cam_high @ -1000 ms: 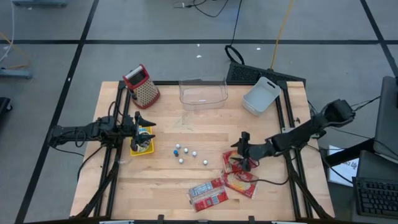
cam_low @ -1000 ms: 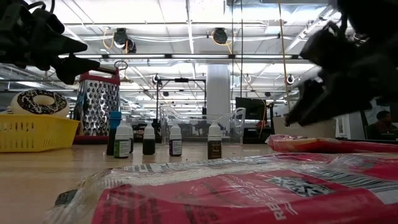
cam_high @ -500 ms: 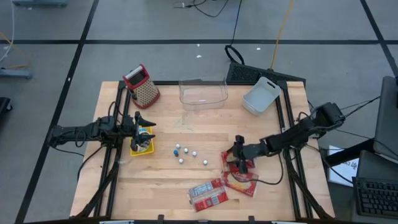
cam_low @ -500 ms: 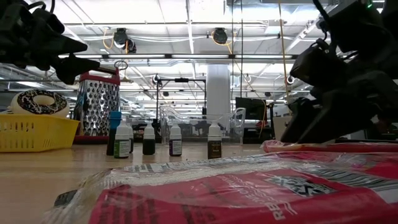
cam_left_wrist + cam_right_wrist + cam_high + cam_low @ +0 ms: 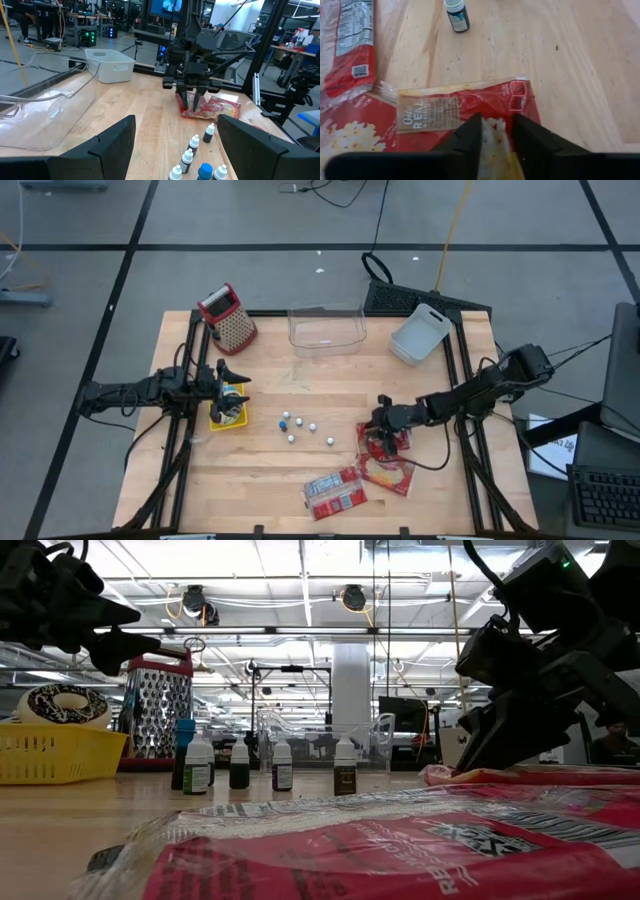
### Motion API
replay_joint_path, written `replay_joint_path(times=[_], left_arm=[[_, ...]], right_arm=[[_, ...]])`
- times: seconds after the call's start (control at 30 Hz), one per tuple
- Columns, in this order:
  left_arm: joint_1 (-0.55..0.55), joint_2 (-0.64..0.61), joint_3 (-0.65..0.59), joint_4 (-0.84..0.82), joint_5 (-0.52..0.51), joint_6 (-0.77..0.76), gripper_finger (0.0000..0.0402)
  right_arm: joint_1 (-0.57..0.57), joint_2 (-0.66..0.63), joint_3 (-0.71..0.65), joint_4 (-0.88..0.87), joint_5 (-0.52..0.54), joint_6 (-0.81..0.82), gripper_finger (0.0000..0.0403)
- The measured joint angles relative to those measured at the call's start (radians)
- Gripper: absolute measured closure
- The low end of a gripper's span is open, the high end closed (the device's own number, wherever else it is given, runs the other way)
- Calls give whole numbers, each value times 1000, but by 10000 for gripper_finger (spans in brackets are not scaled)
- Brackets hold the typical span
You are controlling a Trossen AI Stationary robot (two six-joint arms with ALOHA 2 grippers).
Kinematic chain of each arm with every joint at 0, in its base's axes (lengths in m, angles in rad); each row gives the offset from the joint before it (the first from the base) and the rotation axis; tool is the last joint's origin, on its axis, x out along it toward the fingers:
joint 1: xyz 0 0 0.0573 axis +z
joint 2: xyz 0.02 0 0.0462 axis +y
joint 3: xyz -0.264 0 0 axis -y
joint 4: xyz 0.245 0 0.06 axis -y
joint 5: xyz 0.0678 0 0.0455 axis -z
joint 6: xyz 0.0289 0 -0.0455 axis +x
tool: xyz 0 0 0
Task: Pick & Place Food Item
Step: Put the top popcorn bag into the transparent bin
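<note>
- Two dark fingers of my right end effector [image 5: 495, 132] pinch a crinkly fold of the glossy red popcorn bag [image 5: 445, 117] lying flat on the pale wooden table [image 5: 300, 390].
- Just beyond stands a small capped dropper bottle [image 5: 456, 14].
- Farther off, my left end effector [image 5: 232, 372] hangs released over the yellow mesh basket [image 5: 216, 420].
- Farthest sits a clear, rounded plastic bin [image 5: 326, 330].
</note>
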Motion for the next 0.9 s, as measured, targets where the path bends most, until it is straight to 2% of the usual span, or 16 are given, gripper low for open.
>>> replay_joint_path(times=[0.2, 0.4, 0.6, 0.9], left_arm=[[0, 0, 0, 0, 0, 0, 121], [0, 0, 0, 0, 0, 0, 121], [0, 0, 0, 0, -1, 0, 121], [0, 0, 0, 0, -1, 0, 121]], right_arm=[[-9, -4, 0, -1, 0, -36, 395], [-9, -42, -2, 42, 3, -83, 402], [-36, -160, -2, 66, 3, -129, 402], [-180, -346, -2, 171, 3, -206, 403]])
